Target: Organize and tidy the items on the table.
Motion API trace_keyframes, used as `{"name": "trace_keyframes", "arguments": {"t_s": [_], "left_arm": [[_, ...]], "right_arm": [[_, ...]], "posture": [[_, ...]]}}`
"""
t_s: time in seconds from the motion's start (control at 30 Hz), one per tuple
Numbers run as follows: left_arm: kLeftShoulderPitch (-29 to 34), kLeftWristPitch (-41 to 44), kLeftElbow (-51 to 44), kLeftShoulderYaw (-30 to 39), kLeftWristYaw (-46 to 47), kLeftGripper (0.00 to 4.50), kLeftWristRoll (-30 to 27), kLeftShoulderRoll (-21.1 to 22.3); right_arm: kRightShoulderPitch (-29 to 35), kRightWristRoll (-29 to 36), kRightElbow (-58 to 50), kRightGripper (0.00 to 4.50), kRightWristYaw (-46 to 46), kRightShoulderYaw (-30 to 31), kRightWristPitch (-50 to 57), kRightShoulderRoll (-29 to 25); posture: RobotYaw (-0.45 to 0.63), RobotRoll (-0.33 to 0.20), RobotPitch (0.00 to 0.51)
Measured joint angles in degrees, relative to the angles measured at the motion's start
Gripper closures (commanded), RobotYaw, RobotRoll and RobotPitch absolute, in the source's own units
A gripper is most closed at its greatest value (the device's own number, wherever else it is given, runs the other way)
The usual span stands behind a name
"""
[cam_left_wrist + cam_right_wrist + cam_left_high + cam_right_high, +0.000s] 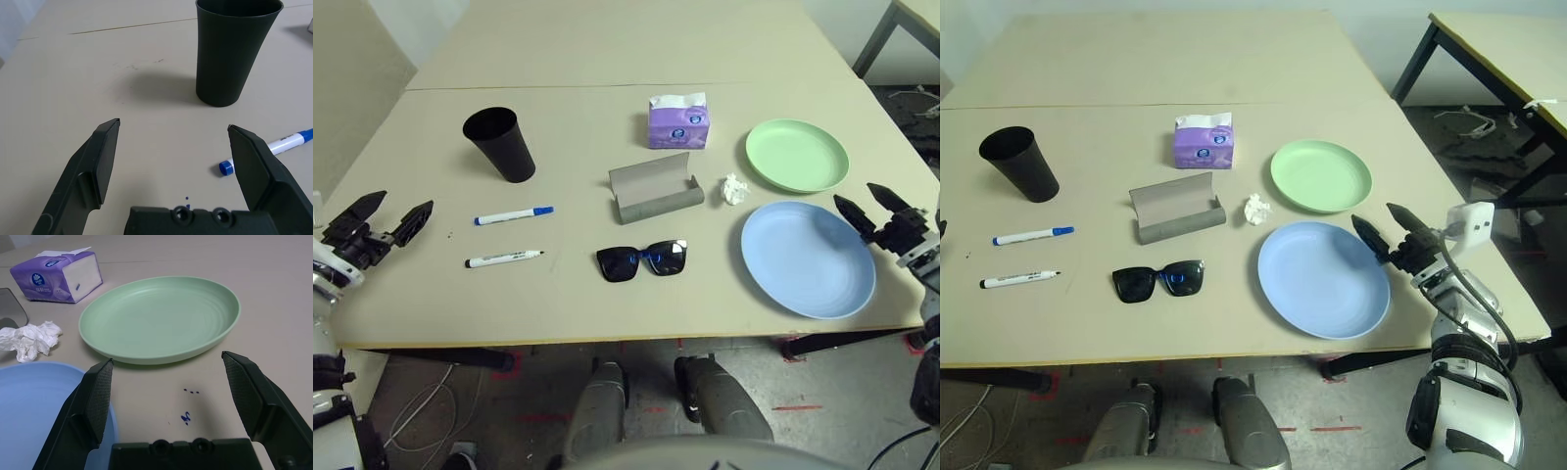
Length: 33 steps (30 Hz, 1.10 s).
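Note:
On the table (607, 59) lie black sunglasses (641, 261) near the front, with the open grey glasses case (654, 188) behind them. Two white markers sit to the left: the blue-capped one (513, 214) and the black-capped one (503, 258). A black cup (500, 144) stands behind them. The purple tissue pack (678, 121) is at the back, the white tissue wad (734, 189) beside the green plate (797, 155), and the blue plate (807, 257) in front. My left gripper (384, 218) is open at the left edge. My right gripper (867, 208) is open beside the blue plate.
A second table (1508, 49) with dark legs stands at the far right, with cables on the floor below it. A thin seam (558, 86) crosses the tabletop behind the items. Cables (421, 411) and red tape marks lie on the floor in front.

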Motion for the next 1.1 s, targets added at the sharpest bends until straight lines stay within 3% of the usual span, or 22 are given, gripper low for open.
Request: {"name": "trace_keyframes", "arguments": {"t_s": [0.37,0.63,0.87,1.0,1.1], "left_arm": [[0.4,-0.1,-2.1,-0.4,1.1,0.02,0.1,-2.5],[2.4,1.3,-6.5,-0.2,1.0,0.02,-3.1,-7.9],[5.5,8.6,-16.4,0.2,-10.5,0.02,-13.4,-9.3],[5.5,9.2,-20.5,-3.2,-18.4,0.02,-14.6,-8.9],[5.6,7.5,-22.9,-8.0,-24.9,0.02,-12.4,-6.9]], "right_arm": [[0.1,0.3,-0.2,0.00,-0.3,-0.5,0.3,-1.6],[0.5,0.6,-0.7,0.00,-0.3,-1.4,1.2,-3.6],[1.3,0.9,-3.5,0.00,-1.7,-1.6,3.4,-3.7],[3.0,1.2,-6.6,0.00,-2.0,-1.7,5.7,-4.5],[3.6,1.2,-8.2,0.00,-2.8,-1.8,7.7,-5.5]], "posture": [[-0.10,0.000,0.201],[-0.09,0.000,0.217],[-0.14,0.000,0.210],[-0.16,0.000,0.199],[-0.16,0.000,0.196]]}}
